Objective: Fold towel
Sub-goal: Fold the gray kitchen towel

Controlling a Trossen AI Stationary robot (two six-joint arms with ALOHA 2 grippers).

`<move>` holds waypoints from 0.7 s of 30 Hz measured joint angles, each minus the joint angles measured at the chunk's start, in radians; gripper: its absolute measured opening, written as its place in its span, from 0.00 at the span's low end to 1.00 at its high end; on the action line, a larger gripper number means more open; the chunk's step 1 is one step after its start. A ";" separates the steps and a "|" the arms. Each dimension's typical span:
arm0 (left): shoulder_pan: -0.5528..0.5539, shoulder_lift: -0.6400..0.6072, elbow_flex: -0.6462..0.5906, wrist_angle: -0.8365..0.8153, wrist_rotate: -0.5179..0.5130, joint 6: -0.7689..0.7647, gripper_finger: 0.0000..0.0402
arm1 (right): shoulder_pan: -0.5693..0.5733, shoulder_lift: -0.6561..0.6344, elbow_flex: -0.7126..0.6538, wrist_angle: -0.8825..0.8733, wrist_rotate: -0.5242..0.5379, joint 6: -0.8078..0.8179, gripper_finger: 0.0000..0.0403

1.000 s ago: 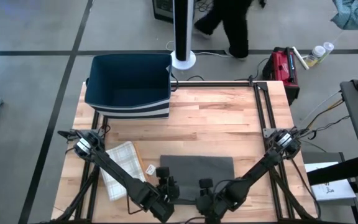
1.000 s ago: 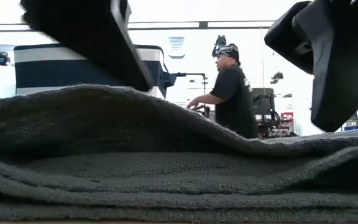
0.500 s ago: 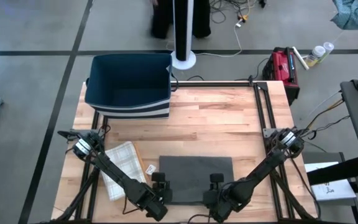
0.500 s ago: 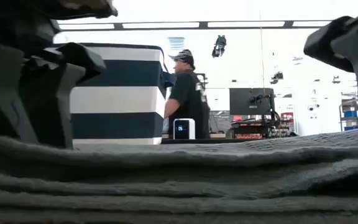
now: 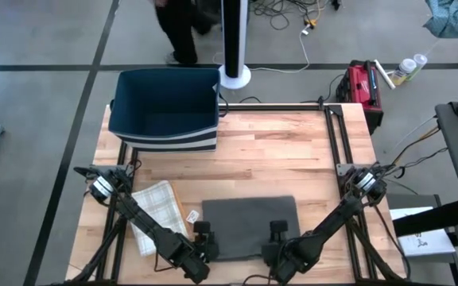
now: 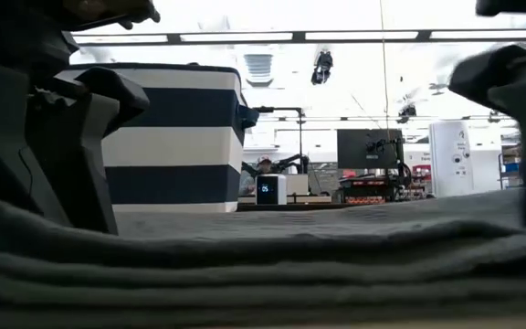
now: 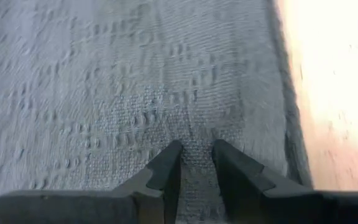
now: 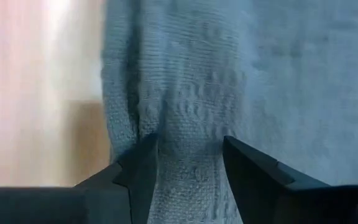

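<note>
My left tool [image 5: 203, 235] and my right tool [image 5: 277, 234] sit on the near edge of the dark grey towel [image 5: 250, 222], which lies flat on the table [image 5: 277, 163] stretching away ahead of both of them.

In the left wrist view, the left tool's fingers [image 7: 168, 169] stand only narrowly apart with the cloth lying flat under and between them. In the right wrist view, the right tool's fingers [image 8: 143, 163] stand wider, open over cloth that lies on the table, not yet held.

The risk is uneven grip. If I close and lift now and the right side slips, the towel swings from the left corner and the fold goes crooked. The low view shows stacked layers at this edge [image 6: 263, 265]; taking only the top layer would peel the bundle open rather than carry it. A second, pale checked cloth [image 5: 156, 205] lies just outside my left tool; a wide sweep could drag it.
</note>
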State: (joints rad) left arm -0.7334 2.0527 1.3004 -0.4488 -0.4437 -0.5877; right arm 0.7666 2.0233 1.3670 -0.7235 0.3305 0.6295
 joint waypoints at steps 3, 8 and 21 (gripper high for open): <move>0.002 -0.001 0.011 0.000 -0.003 0.001 0.23 | -0.003 -0.004 -0.002 -0.109 0.113 -0.014 0.43; 0.017 0.000 0.044 0.034 -0.119 -0.006 0.23 | -0.016 -0.021 -0.004 -0.212 0.163 0.002 0.44; 0.106 -0.003 0.077 0.097 -0.145 0.111 0.21 | 0.023 -0.071 -0.001 -0.118 0.214 0.004 0.43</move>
State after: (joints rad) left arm -0.6273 2.0502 1.3778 -0.3514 -0.5888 -0.4770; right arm 0.7897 1.9521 1.3658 -0.8412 0.5444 0.6338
